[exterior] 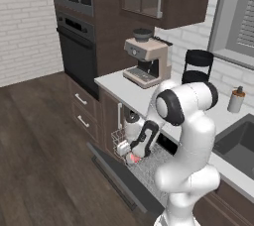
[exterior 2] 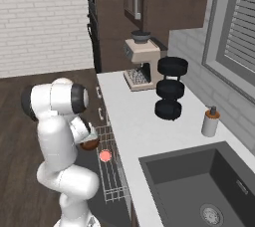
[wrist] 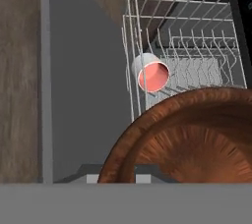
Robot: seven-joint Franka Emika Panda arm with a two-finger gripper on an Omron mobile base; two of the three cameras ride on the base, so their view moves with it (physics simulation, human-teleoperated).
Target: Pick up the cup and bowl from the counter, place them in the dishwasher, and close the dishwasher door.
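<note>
The pincer (exterior: 133, 153) hangs low over the pulled-out white wire rack (exterior 2: 110, 171) of the dishwasher (exterior: 149, 165), and it is clamped on the rim of the small round reddish-brown bowl (wrist: 189, 137), which fills the near part of the hand view with its darker inside turned toward the camera. From the right base view the bowl (exterior 2: 89, 145) sits under the white wrist, by the rack's left edge. Just beyond the pincer, the short white cylindrical cup (wrist: 150, 72) with the salmon-red top stands upright in the rack, its red face turned toward the hand. Beneath and beside the pincer the flat dark grey dishwasher door (exterior: 119, 175) is folded down, fully open. Behind the arm runs the long light grey worktop (exterior 2: 134, 121).
</note>
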